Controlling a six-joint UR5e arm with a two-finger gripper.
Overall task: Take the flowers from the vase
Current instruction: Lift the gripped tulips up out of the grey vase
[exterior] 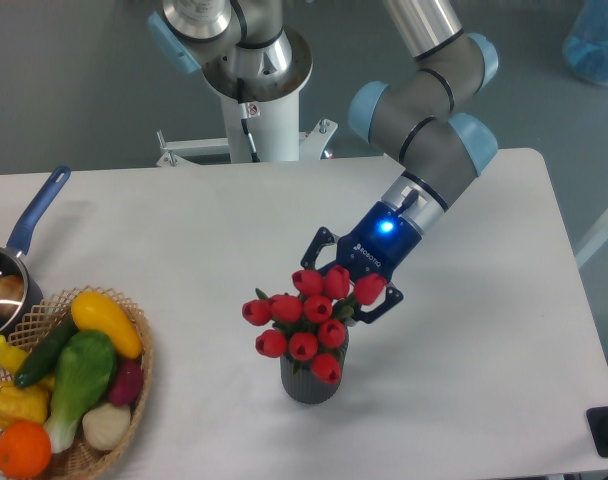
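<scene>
Far left of the vase (309,380), at the table (184,230) edge, sat a saucepan (4,290) w/ a blue handle angled up and away, something pale inside, can't tell what. Just below it, still well left of the vase, was a wicker basket (84,455) full of toy veg: yellow squash on top, a green leafy one, a cucumber, an orange at the bottom, a white bulb and a purple piece.

The vase itself stood upright on the white table, dark grey w/ vertical ribs, toward the front. The flowers (304,318) were in its mouth, red tulip buds bunched above the rim, a bit of green leaf showing btwn them, stems hidden in the vase.

Right behind the buds, up and to the right of the vase, was the gripper (348,288), blue light lit on its body. Its dark fingers were spread apart, one at the upper left of the bunch, one at the right by the outermost bud, reaching around the top buds. Whether the fingers touched them I couldn't tell; not clamped on anything.

The arm rose from there up and right of the vase, grey links w/ pale blue joint caps. The robot's base column stood behind the table, above-left of the vase.
</scene>
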